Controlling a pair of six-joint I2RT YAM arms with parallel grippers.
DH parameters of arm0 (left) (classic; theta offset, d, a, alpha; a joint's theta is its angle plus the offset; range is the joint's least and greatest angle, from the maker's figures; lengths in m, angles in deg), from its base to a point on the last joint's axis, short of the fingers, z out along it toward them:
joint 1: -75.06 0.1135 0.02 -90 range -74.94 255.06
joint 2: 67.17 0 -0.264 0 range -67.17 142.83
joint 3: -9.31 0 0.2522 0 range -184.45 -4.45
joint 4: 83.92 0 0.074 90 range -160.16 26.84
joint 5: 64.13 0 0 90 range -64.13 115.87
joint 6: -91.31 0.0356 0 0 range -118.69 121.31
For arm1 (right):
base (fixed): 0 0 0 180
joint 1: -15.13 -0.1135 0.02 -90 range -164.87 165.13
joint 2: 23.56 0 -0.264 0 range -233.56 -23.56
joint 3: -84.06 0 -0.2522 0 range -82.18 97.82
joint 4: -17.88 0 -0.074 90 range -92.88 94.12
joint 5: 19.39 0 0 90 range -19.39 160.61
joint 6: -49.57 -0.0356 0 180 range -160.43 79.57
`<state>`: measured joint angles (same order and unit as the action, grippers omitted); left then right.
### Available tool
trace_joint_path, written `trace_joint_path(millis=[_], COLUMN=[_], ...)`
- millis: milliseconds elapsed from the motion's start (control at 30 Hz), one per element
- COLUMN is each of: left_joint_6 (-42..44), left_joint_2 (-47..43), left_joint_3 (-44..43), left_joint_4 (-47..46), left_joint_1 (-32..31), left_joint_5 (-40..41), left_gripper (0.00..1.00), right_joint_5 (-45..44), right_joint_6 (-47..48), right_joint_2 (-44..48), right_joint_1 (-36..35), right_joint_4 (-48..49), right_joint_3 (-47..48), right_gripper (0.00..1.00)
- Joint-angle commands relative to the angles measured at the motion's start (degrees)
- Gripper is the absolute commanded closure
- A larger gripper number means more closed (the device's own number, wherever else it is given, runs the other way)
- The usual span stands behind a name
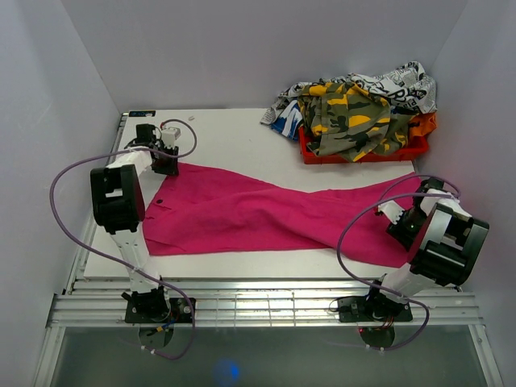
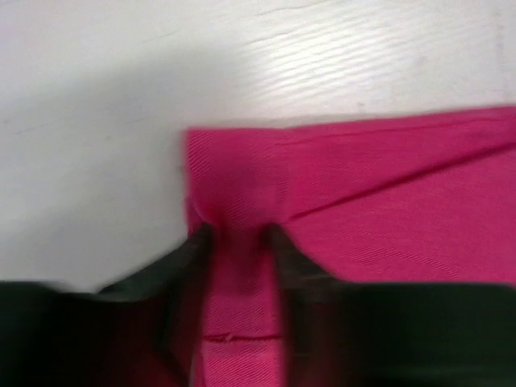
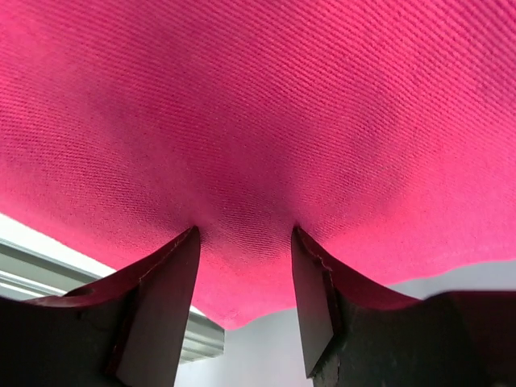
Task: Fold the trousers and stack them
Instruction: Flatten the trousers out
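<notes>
Since the trousers (image 1: 266,214) lie stretched left to right across the desk (image 1: 226,133), one arm sits at each end. The left pincer (image 2: 238,234) straddles their far-left corner, and the right pincer (image 3: 244,230) straddles the right end by the near edge. Both pincers stand apart around a pucker of cloth, not yet clamped. Gripping both ends would probably let the arms lift the length evenly for a fold.
</notes>
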<state>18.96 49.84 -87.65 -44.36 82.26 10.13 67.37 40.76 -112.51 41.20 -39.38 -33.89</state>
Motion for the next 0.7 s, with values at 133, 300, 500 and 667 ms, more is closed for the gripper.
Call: trace_joint_path(millis=[133, 300, 500, 667], left_joint_6=[-0.7, 4.1, 9.6, 11.0], left_joint_2=[1.9, 0.3, -1.9, -3.1], left_joint_3=[-0.7, -0.6, 0.7, 1.2], left_joint_4=[-1.9, -2.6, -2.5, -2.2], left_joint_1=[1.5, 9.1, 11.0, 10.6], left_joint_5=[12.0, 11.0, 6.7, 3.1], left_gripper=[1.00, 1.00, 1.00, 1.00], right_joint_5=[-7.6, -8.4, -2.6, 20.7], right_joint_6=[2.0, 6.1, 5.4, -5.7], right_joint_2=[-4.1, -2.8, 1.7, -2.1], right_joint_1=[2.8, 5.2, 5.0, 6.0], right_joint_4=[8.3, 8.3, 0.8, -14.2], right_joint_3=[-1.6, -3.0, 0.8, 24.6], right_gripper=[0.46, 0.46, 0.40, 0.39])
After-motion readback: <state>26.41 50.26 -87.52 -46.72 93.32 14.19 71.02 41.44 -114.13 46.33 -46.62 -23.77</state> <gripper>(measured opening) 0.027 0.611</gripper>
